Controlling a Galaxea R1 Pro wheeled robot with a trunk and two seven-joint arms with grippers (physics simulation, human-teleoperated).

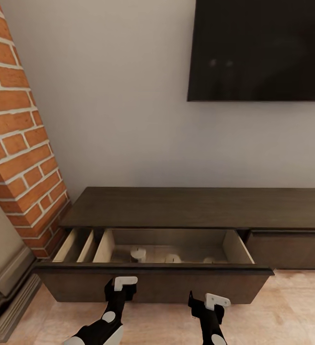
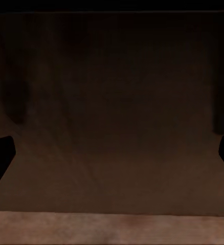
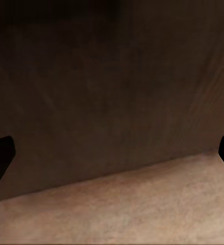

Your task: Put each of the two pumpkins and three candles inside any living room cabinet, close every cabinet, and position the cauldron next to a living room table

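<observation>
In the left wrist view the left claw (image 2: 112, 153) is spread wide, its dark fingertips (image 2: 0, 155) at opposite edges, holding nothing and facing the dark front panel close up. The right claw (image 3: 112, 153) is equally wide and empty, facing the same panel above the pale wooden floor (image 3: 142, 214). From the head camera both arms reach forward and low, side by side, before the cabinet (image 1: 195, 207), whose long drawer (image 1: 152, 280) stands pulled out. Three pale candles (image 1: 138, 253) sit inside the drawer along its floor. A brick column (image 1: 18, 143) rises at the left; a dark television (image 1: 260, 48) hangs above.
</observation>
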